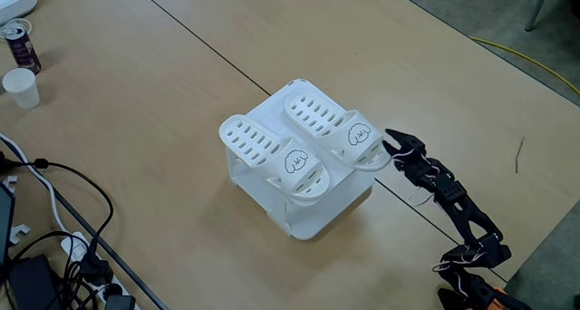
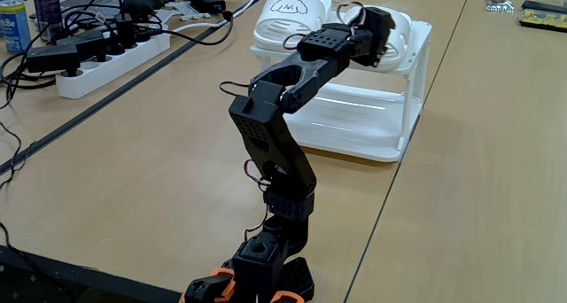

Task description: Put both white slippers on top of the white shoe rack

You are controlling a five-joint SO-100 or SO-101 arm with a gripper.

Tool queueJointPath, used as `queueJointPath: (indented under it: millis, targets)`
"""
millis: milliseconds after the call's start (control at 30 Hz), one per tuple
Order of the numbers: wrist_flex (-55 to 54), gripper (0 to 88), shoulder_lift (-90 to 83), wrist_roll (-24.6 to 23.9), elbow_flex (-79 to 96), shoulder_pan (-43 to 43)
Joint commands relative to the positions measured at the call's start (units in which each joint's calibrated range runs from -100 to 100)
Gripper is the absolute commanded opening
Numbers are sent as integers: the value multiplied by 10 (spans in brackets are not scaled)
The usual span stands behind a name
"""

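I am watching both white slippers [image 1: 299,147] sitting side by side on top of the white shoe rack [image 1: 313,221], which is standing near the middle of the table [image 1: 136,101]. In a fixed view the left slipper [image 1: 272,156] is lying nearer the camera and the right slipper [image 1: 331,127] farther back, each with its dog face toward the arm. The gripper [image 1: 391,145] is hovering at the right slipper's toe edge, touching it or just beside it; I cannot tell which. From behind the arm in a fixed view, the gripper [image 2: 376,28] is blocking the contact point, so I cannot tell whether the fingers are parted or pinched on the toe.

I am judging the placing as nearly done, with letting go and backing away as the remaining step. My worry is that if a finger is hooked under or clamped on the toe rim, pulling back is going to drag that slipper off the near-right edge of the rack. Both toes are already overhanging that edge in a fixed view, so a small tug could tip one over. The rack looks light, and a sideways bump from the wrist could slide it or jolt the left slipper loose too.
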Motion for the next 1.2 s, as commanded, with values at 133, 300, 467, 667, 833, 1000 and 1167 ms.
queueJointPath:
  millis: [133, 300, 467, 667, 833, 1000, 1167]
  targets:
    - [-1, 8, -27, 4, -20, 45]
    - [-2, 8, -23, 4, 19, 45]
    - [-3, 8, -22, 4, 49, 44]
    - [-3, 8, -22, 4, 46, 38]
    - [-3, 8, -22, 4, 41, 29]
    - [-3, 8, -22, 4, 41, 29]
    - [-3, 8, -25, 4, 41, 17]
